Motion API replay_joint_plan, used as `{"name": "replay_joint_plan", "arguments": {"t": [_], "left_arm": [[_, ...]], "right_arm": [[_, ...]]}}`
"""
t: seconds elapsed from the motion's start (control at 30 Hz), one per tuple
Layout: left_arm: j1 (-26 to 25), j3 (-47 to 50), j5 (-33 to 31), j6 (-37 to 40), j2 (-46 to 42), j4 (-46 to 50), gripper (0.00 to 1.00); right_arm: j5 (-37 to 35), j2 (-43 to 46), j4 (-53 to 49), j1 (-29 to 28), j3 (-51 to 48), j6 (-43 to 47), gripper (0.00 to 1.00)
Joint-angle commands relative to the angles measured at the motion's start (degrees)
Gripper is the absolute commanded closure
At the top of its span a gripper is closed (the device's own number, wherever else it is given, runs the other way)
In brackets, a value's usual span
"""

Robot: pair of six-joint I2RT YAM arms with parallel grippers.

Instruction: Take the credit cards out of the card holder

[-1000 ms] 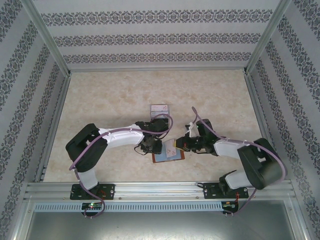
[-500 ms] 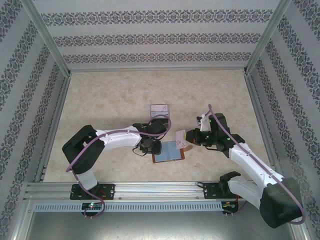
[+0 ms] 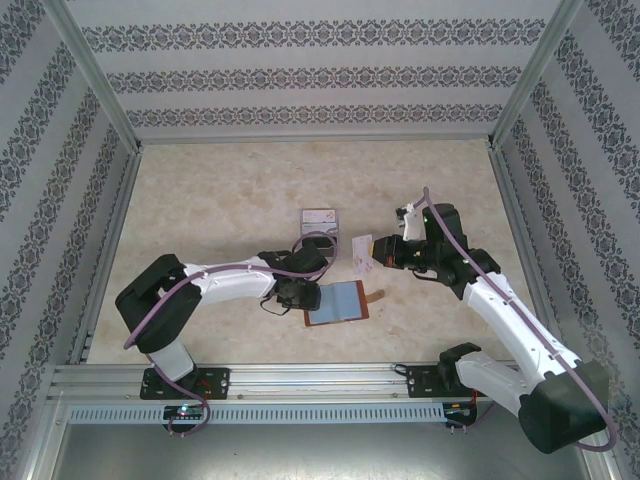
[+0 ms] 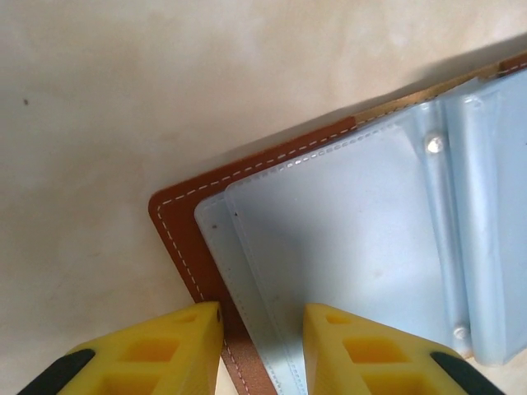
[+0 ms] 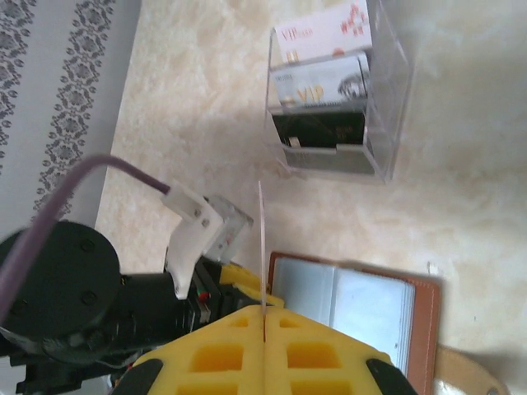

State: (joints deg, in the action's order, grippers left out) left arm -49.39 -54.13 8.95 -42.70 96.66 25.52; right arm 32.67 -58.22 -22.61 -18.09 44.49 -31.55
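On the left, reaching in low with the left arm (image 3: pixel 230 275): left jaws part open, holding nothing, tips set astride the left edge of the holder (image 3: pixel 340 300). Cannot tell whether pressing it down or hovering just above.

Just beyond those jaws, away from the bases, one clear tray (image 5: pixel 391 90) with three cards (image 5: pixel 325 86) in tiers: one white, one grey, one dark.

Next along, one holder, lying open and flat on the table (image 3: pixel 220 200), bluish sleeves up, long axis running left to right, strap tab at its right edge. The sleeves look empty.

By the holder's far right corner, held clear of it, one pale card (image 3: pixel 362 250), tilted face up, pinched in the fully closed right jaws at the end of the right arm (image 3: pixel 500 300). Four cards out in all.

Probably bound for the tray: near, to the left of the right jaws and farther from the bases. Closer to the left arm, but that one busy at the holder, so likely a job for the right.
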Motion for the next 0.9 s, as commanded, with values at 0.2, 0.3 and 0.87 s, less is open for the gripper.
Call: {"name": "replay_joint_plan", "arguments": {"t": [0.2, 0.3, 0.87], "left_arm": [[1.22, 3.58, -1.15, 0.72, 0.71, 3.41, 0.68], [1.48, 3.13, -0.52, 1.49, 0.97, 3.05, 0.68], [2.10, 6.82, 2.39, 0.96, -1.01, -1.70, 0.68]], "right_arm": [[-2.07, -4.11, 1.98, -0.06, 5.82, 6.78, 1.00], [-2.32, -6.06, 1.72, -0.61, 7.95, 10.03, 1.00], [-0.16, -17.03, -18.37, -5.95, 23.82, 55.59, 1.00]]}}
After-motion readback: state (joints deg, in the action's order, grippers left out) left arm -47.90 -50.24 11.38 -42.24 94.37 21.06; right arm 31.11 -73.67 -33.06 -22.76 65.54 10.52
